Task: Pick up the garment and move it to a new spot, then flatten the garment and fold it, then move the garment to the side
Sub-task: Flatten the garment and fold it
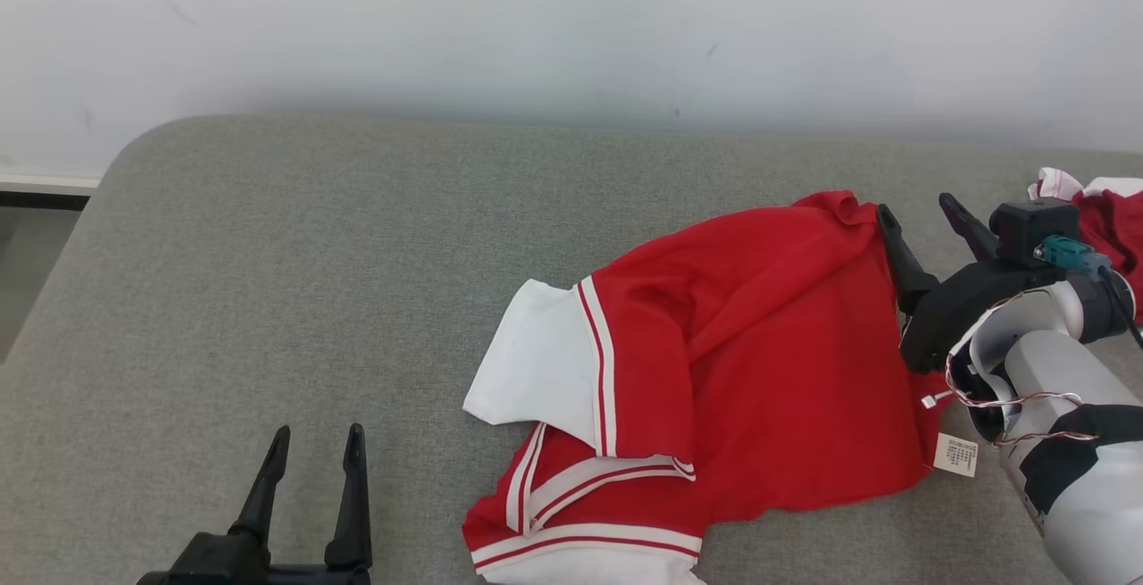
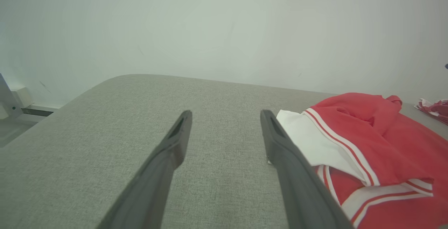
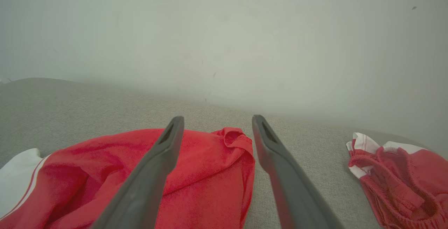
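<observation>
Garment [image 1: 759, 362] and right pincer [image 1: 915, 210] meet at about 3 o'clock in the head view. The pincer is released, its two fingers spread and holding nothing. In the right wrist view its left finger [image 3: 154, 173] passes over the red cloth and its right finger [image 3: 280, 173] over bare table [image 1: 268, 254], with the garment's bunched far corner [image 3: 234, 136] showing between them. I judge it sits at that corner because that is a natural place to take the cloth for pulling it flat.

The left pincer [image 1: 319, 442] waits at 7 o'clock, also released and empty, well apart from the cloth in the head view. Its post suits a grab at the near edge once spreading starts.

The garment itself lies right of centre on the grey fabric-covered table, crumpled and doubled over itself, so flattening is not yet done. Its long axis runs from the white-striped hem [image 1: 589, 540] at about 7 o'clock up to the bunched corner at about 1 o'clock. A white sleeve [image 1: 536, 362] points toward 9 o'clock, into the open stretch of table. A paper label [image 1: 955, 455] hangs off the edge at 4 o'clock.

A second red and white garment [image 1: 1107, 219] sits crumpled apart at 3 o'clock, beyond the right pincer.
</observation>
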